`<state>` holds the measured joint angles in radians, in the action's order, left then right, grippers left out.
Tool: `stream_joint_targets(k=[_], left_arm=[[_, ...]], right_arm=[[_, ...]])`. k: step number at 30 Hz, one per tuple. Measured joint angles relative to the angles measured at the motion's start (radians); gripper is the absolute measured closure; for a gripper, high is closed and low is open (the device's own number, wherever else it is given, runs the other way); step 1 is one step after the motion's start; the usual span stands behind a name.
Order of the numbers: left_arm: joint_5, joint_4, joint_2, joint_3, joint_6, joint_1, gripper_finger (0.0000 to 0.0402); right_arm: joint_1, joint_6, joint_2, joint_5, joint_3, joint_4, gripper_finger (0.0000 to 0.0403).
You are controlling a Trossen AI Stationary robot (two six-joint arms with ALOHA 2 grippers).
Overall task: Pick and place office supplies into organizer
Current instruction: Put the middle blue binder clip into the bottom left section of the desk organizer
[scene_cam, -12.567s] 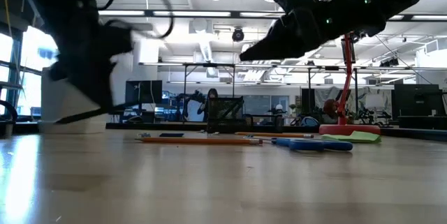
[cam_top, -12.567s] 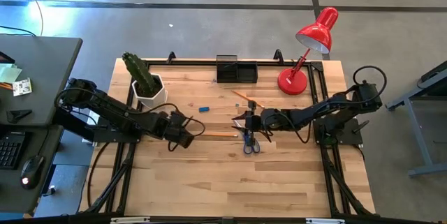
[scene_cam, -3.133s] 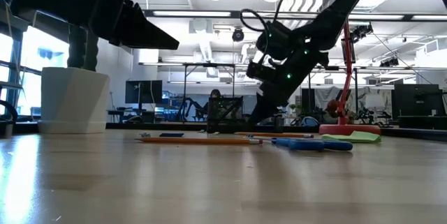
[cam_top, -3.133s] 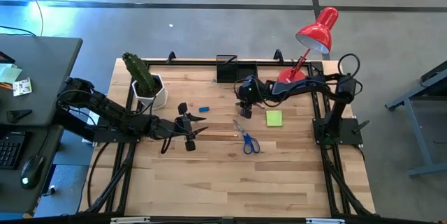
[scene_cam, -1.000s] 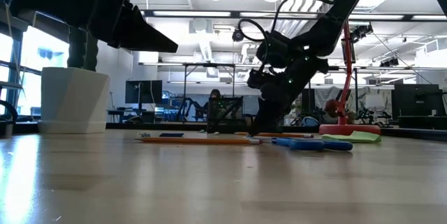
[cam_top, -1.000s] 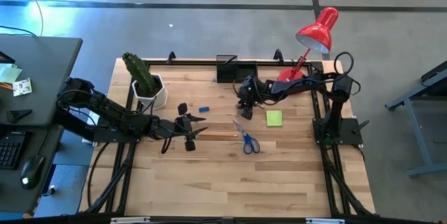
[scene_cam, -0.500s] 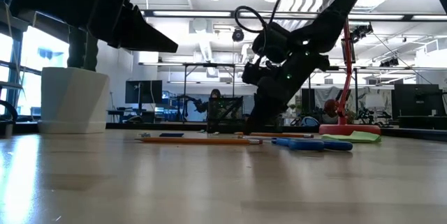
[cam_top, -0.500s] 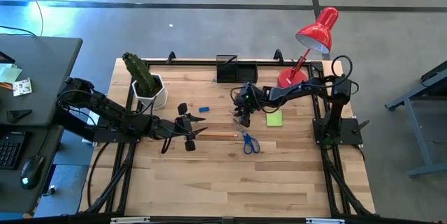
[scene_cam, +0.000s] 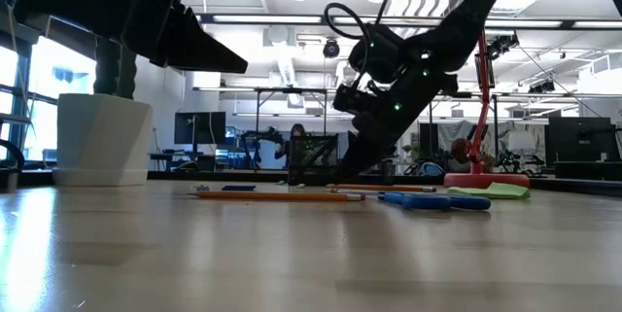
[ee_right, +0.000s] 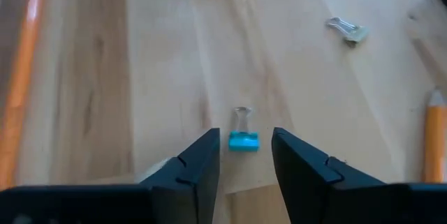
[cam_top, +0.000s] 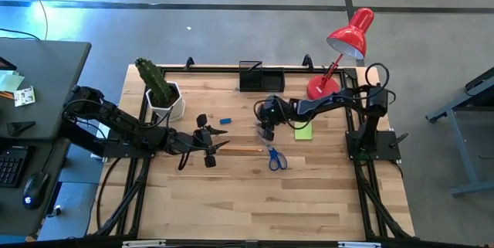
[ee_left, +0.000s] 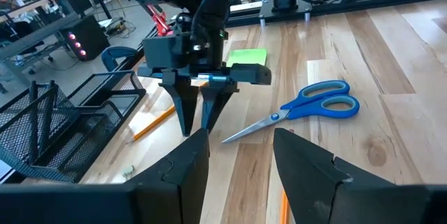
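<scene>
Binder clip [ee_right: 244, 138], small and blue, lies on the desk [cam_top: 231, 194] just ahead of the right end effector [ee_right: 244, 162], whose open fingers point down to straddle it for a pick. Farther off, the left end effector [cam_top: 215, 146] waits open over a pencil [cam_top: 243, 150]. Beyond, the organizer [cam_top: 261, 77] sits at the far edge, its contents hidden.

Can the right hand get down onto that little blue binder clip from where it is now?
Probably yes. The right hand hangs open just above the blue binder clip, which lies alone on bare table in line with the gap between the fingers. Nothing crowds it; the pencil lies well aside.
</scene>
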<state>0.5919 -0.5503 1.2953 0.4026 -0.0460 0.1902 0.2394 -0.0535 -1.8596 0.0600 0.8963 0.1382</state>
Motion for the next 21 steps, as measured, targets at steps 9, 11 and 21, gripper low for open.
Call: stream_joint_targets(k=[9, 11, 21], left_arm=[[0.000, 0.001, 0.000, 0.000, 0.000, 0.000, 0.0252], [0.000, 0.001, 0.000, 0.000, 0.000, 0.000, 0.0252], [0.000, 0.002, 0.000, 0.000, 0.000, 0.000, 0.0252]], right_arm=[[0.000, -0.003, -0.042, -0.022, 0.001, 0.043, 0.0279], [0.000, -0.005, -0.043, -0.022, 0.001, 0.044, 0.0279], [0.000, -0.007, -0.043, -0.010, 0.002, 0.033, 0.0279]])
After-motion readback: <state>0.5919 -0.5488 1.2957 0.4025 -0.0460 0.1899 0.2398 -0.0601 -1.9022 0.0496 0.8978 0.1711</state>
